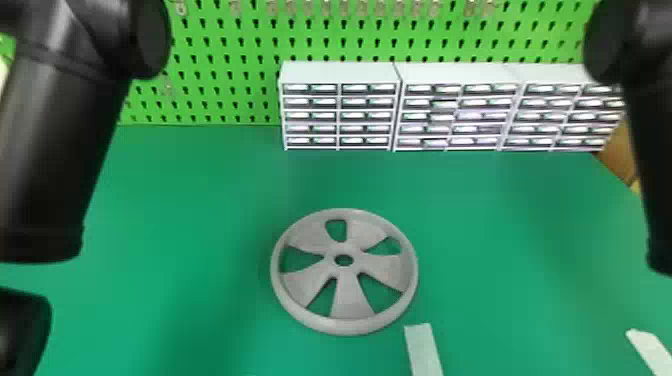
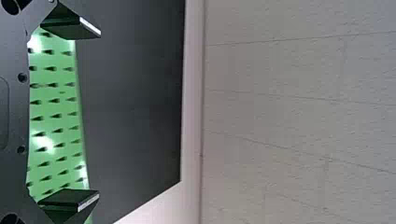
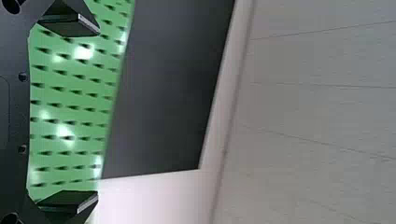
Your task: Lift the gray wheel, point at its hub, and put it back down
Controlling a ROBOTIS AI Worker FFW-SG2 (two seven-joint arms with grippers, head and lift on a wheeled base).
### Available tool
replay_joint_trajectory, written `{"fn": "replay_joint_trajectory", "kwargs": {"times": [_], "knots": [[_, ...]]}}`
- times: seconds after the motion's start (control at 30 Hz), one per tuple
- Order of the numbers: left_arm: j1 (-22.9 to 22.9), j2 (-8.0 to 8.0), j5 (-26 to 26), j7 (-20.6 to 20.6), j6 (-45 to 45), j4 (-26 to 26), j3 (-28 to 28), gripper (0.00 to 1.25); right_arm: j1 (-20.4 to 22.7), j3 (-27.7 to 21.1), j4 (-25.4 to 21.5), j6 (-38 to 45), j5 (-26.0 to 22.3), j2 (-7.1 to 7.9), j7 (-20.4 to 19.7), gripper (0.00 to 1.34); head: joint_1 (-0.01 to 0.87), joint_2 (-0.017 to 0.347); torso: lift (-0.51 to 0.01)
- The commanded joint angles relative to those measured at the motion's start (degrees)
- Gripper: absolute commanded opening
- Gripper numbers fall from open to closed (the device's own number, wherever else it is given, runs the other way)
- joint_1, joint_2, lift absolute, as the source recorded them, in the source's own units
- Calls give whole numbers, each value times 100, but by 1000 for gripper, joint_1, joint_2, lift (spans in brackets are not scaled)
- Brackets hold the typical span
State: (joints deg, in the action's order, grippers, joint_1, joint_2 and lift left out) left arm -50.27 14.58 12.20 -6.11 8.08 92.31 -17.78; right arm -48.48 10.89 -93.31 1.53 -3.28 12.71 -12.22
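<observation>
Our left gripper (image 2: pixel 95 113) and right gripper (image 3: pixel 95 113) both have their fingers spread wide, with nothing between them, aimed toward the pegboard (image 1: pixel 225 50) and wall (image 2: pixel 299 116). The gray wheel (image 1: pixel 352 300) lies flat on the green table (image 1: pixel 500 240), inward of both: rightward from our left fingers, leftward from our right, and, we judge, below each pair. Being round, it gives us no long axis to match; its hub (image 1: pixel 344 247) faces up. Neither side looks clearly nearer, so we'd likely bring both pairs down and inward to opposite rims.
</observation>
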Motion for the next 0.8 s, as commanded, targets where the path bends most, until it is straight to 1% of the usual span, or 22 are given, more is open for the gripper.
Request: {"fn": "replay_joint_trajectory", "kwargs": {"times": [0.0, 0.07, 0.27, 0.53, 0.67, 0.77], "knots": [[263, 1, -16, -22, -52, -29, -42, 1164, 304, -25, 226, 14, -6, -66, 0, 1263, 692, 48, -88], [369, 1, 37, -22, -104, -38, -24, 1164, 418, -34, 323, 14, 3, -110, 0, 1263, 692, 48, -88], [685, 1, 125, -22, -236, -29, 29, 1164, 682, -8, 507, 32, 3, -172, 0, 1263, 692, 48, -88], [1134, 1, 186, -22, -412, -29, 117, 1164, 1007, 19, 630, 102, 3, -251, 0, 1263, 692, 48, -88], [1415, 1, 177, -13, -482, -29, 134, 1164, 1253, 10, 665, 146, -24, -339, 0, 1263, 692, 48, -88], [1626, 1, 195, 14, -500, -29, 161, 1163, 1420, 45, 701, 217, -129, -400, 0, 1263, 692, 48, -88]]}}
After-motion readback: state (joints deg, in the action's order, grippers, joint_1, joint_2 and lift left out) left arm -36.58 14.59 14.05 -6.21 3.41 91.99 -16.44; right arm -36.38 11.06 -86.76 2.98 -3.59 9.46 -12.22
